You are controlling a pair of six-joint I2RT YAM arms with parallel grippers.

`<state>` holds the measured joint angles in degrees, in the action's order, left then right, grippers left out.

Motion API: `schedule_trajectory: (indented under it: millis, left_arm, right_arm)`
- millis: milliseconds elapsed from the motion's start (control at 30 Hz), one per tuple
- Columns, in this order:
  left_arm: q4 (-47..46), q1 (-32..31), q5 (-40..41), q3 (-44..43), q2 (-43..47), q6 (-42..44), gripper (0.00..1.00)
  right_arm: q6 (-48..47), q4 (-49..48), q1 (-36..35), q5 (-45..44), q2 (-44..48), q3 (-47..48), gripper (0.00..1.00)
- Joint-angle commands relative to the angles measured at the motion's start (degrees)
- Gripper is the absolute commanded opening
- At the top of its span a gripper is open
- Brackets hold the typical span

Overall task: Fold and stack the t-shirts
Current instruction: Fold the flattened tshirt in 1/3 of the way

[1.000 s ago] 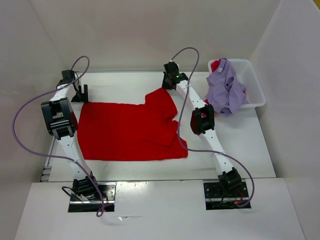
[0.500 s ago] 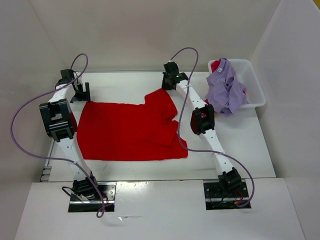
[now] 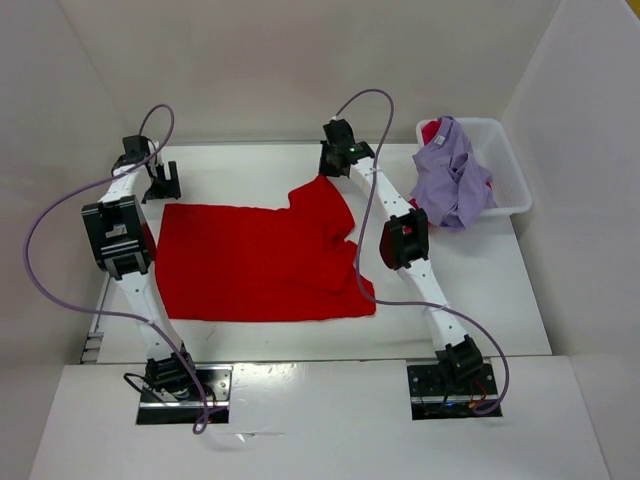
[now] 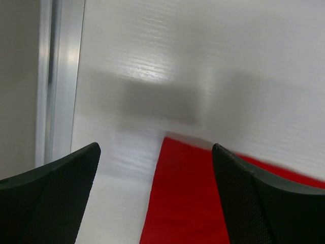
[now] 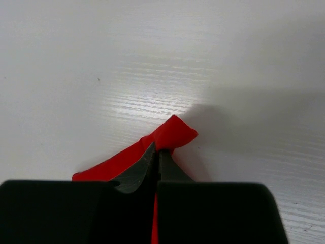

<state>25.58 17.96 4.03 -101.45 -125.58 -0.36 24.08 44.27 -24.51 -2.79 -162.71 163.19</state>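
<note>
Your red t-shirt (image 3: 255, 265): bright, plain, spread flat on worktop (image 3: 480, 290), far corner rumpled. Right hand (image 5: 156, 155) pinches that corner; left hand (image 4: 156, 193) gapes wide beside its other far corner.

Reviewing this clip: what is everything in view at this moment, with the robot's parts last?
red t-shirt: one, bright red, spread across mid-table
lavender t-shirt: one, pale purple, draped over the bin
crimson t-shirt: one, pinkish red, mostly hidden in the bin
bin: one, white, far right
table: one, white
left end effector: one, black, open over the red t-shirt's far-left corner
right end effector: one, black, shut on the red t-shirt's far edge
</note>
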Motion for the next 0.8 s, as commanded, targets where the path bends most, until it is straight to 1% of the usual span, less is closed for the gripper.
schedule_trajectory:
  millis: [0,100,133,233,267,300,333,400,433,467,500,533,567,600,633,700,767]
  left_arm:
    - [6.31,-0.03,2.99,-5.50,-6.69,-1.49,0.95]
    - [5.01,-0.03,1.94,-4.90,-7.22,-1.49,0.95]
    - [5.00,-0.55,1.94,-4.90,-7.22,-1.49,0.94]
    - [6.39,-1.17,0.46,-5.43,-7.93,-0.25,0.86]
    - [6.41,-1.69,-0.16,-5.43,-7.93,0.53,0.83]
    - [7.10,-1.70,-0.17,-5.43,-7.93,1.23,0.78]
    - [7.11,-1.70,-0.77,-3.95,-7.93,1.24,0.75]
    - [7.11,-1.70,-0.78,-1.75,-5.57,1.85,0.74]
    - [5.63,-1.70,-0.78,-0.43,-4.68,1.85,0.75]
    - [4.92,-1.70,0.35,1.93,-3.89,1.85,0.79]
    - [4.31,-1.70,1.14,2.74,-2.49,1.85,0.84]
    - [3.17,-1.70,2.02,3.36,-1.78,1.85,0.88]
    - [2.63,-1.70,2.99,4.06,-0.21,1.85,0.93]
    - [1.59,-2.30,5.00,4.07,0.76,2.38,0.94]
    - [0.88,-2.31,5.98,4.07,1.99,2.38,0.95]
    - [-0.96,-3.01,9.48,4.07,5.67,3.69,1.00]
    - [-2.11,-3.71,12.56,4.07,9.28,4.66,1.00]
  right_arm:
    - [-1.49,1.16,-0.45,-0.73,5.04,0.81,0.00]
    - [-1.49,1.17,-0.98,-0.73,5.57,-0.24,0.00]
    - [-2.01,1.17,-0.98,-0.73,5.57,-0.25,0.00]
    - [-2.01,1.17,-0.98,-0.73,6.09,-0.95,0.00]
    - [-2.54,1.17,-0.98,-0.73,6.70,-1.64,0.00]
    - [-2.54,1.69,-1.50,-0.73,7.23,-1.65,0.00]
    - [-2.54,1.70,-1.50,-1.25,7.24,-1.65,0.00]
    - [-2.54,1.70,-1.50,-1.26,7.93,-2.79,0.00]
    - [-2.54,1.70,-1.50,-1.26,7.94,-2.79,0.00]
    - [-2.54,1.70,-1.50,-1.26,7.94,-3.32,0.12]
    - [-2.54,1.70,-1.50,-0.65,7.94,-3.32,0.33]
    - [-2.54,2.30,-1.50,-0.64,7.94,-3.32,0.48]
    - [-3.06,2.31,-0.89,-1.69,8.63,-3.32,0.59]
    - [-3.59,3.01,-0.89,-2.39,8.64,-3.84,0.61]
    - [-3.60,3.88,-0.89,-3.27,10.64,-3.85,0.65]
    - [-4.21,4.50,0.25,-4.76,13.28,-5.77,0.68]
    - [-4.74,5.04,0.25,-5.82,19.08,-9.72,0.68]
